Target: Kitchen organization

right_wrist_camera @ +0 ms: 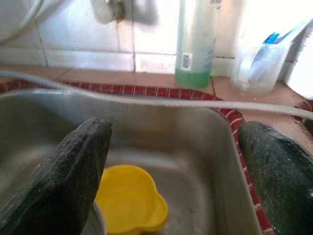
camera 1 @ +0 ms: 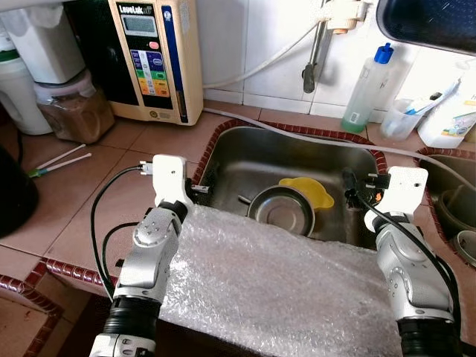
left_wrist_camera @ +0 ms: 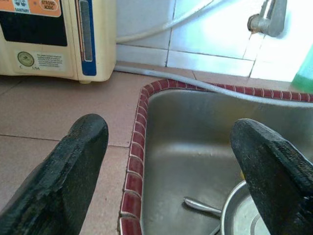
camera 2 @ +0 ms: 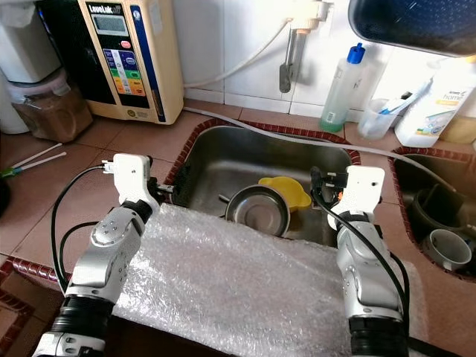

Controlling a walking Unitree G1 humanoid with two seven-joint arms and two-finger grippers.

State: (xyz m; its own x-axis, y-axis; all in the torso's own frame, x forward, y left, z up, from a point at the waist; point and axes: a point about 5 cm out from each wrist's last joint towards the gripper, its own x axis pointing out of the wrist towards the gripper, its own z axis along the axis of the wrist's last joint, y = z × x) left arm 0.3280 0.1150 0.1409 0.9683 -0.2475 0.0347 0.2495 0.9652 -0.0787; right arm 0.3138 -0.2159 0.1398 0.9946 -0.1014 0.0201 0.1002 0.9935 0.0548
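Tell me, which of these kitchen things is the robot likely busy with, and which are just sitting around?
Likely part of the job:
steel bowl in the sink
yellow dish behind it
spoon beside the bowl
left gripper and right gripper, both open over the sink edges

Just lying about:
water machine
soap bottle
jar

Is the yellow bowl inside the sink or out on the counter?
Inside. The yellow bowl lies on the floor of the steel sink, just behind the metal bowl, below the red tile rim.
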